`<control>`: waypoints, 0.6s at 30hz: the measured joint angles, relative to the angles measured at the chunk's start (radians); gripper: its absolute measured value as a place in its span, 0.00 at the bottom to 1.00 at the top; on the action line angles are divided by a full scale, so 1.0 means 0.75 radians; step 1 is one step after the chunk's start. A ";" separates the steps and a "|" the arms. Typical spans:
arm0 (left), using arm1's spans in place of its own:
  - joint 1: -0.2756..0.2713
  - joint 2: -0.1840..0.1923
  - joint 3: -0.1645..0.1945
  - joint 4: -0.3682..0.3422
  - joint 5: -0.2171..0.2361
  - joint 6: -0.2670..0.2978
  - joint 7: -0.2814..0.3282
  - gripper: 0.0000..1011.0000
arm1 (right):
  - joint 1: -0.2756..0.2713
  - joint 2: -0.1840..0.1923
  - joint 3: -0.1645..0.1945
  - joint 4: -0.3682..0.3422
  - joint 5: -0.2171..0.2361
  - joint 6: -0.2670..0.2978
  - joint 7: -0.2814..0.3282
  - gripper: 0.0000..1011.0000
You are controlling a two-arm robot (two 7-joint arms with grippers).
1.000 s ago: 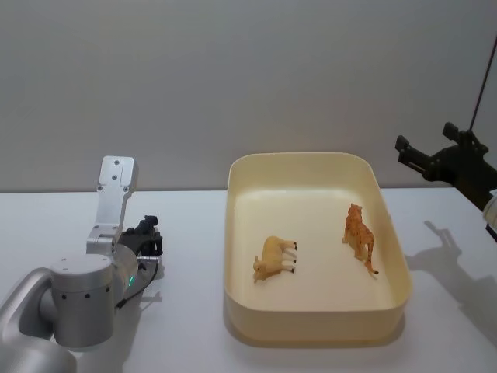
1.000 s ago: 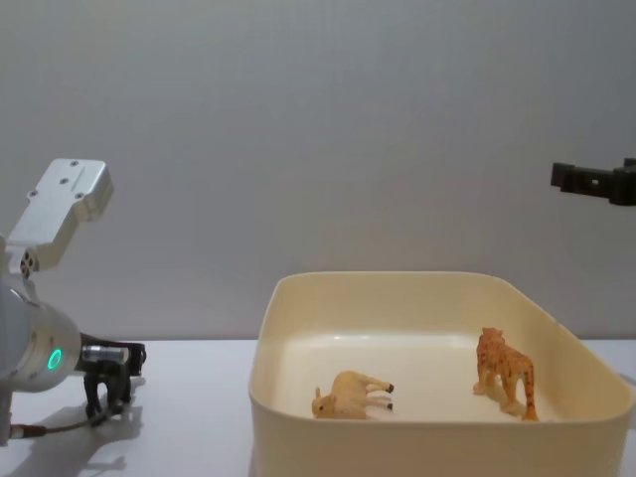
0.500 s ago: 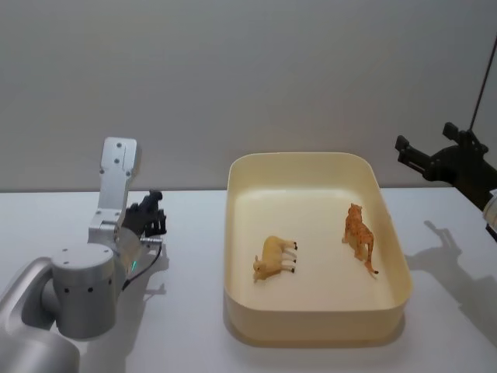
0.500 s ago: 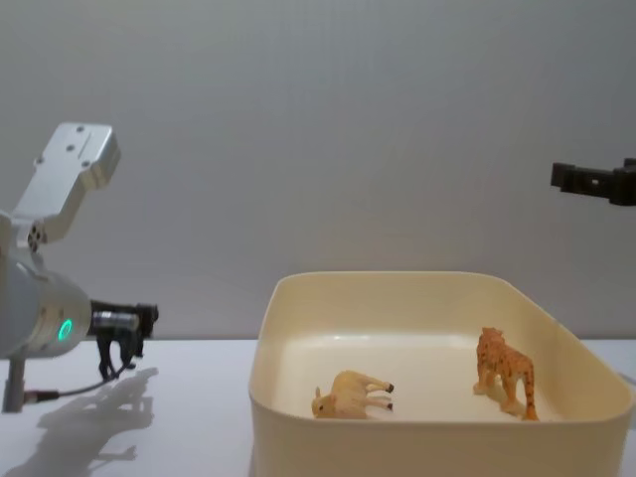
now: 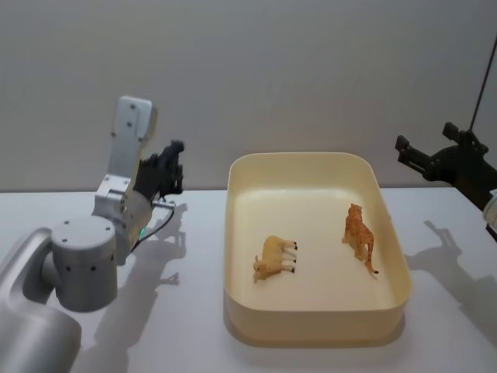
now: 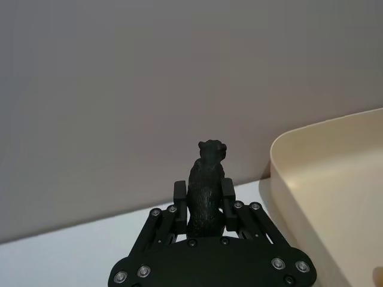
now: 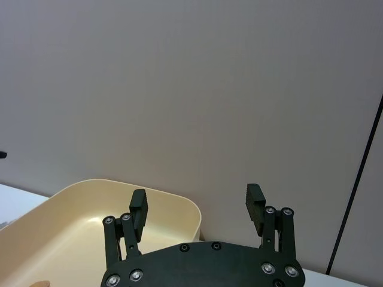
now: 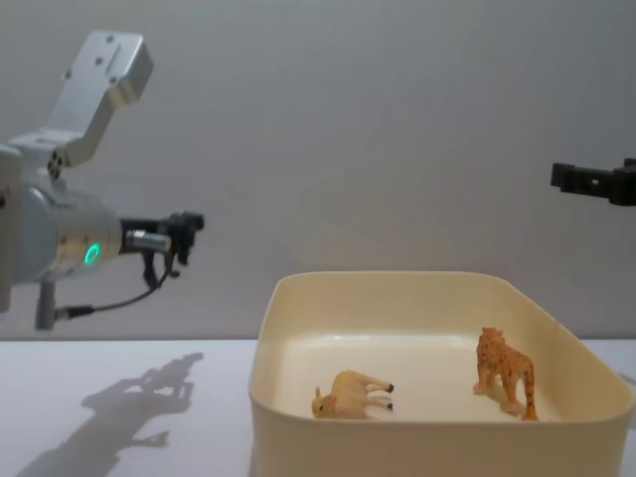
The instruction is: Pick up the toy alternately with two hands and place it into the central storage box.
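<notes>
left gripper point(image 6: 203, 203), clamped on the black toy animal point(image 6: 206, 188), has risen from the table and hangs left of the storage box point(image 5: 311, 326); transfer comes next. right gripper point(image 7: 196, 209), spread and empty, waits beside the box's right side.

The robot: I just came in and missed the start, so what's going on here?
The left gripper holds a black toy animal in the air, left of the cream box. A tan animal lies on its side and an orange one stands inside the box. The right gripper hangs open and empty beyond the box's right side.
</notes>
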 joint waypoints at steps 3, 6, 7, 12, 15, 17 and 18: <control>-0.018 0.000 0.001 -0.002 0.034 -0.026 -0.060 0.30 | 0.000 0.000 0.000 0.000 0.000 0.000 0.000 0.99; -0.035 -0.001 0.003 -0.002 0.068 -0.051 -0.123 0.30 | 0.000 0.000 0.000 0.000 0.000 0.000 0.000 0.99; -0.039 -0.001 0.003 -0.002 0.076 -0.056 -0.138 0.30 | 0.000 0.000 0.000 0.000 0.000 0.000 0.000 0.99; -0.071 -0.001 0.007 0.002 0.136 -0.096 -0.253 0.30 | 0.000 0.000 0.000 0.000 0.000 0.000 0.000 0.99; -0.090 -0.001 0.010 0.008 0.172 -0.121 -0.324 0.30 | 0.000 0.000 0.000 0.000 0.000 0.000 0.000 0.99; -0.099 -0.001 0.011 0.012 0.188 -0.132 -0.355 0.30 | 0.000 0.000 0.000 0.000 0.000 0.000 0.000 0.99; -0.110 -0.001 0.013 0.016 0.205 -0.143 -0.388 0.30 | 0.000 0.000 0.000 0.000 0.000 0.000 0.000 0.99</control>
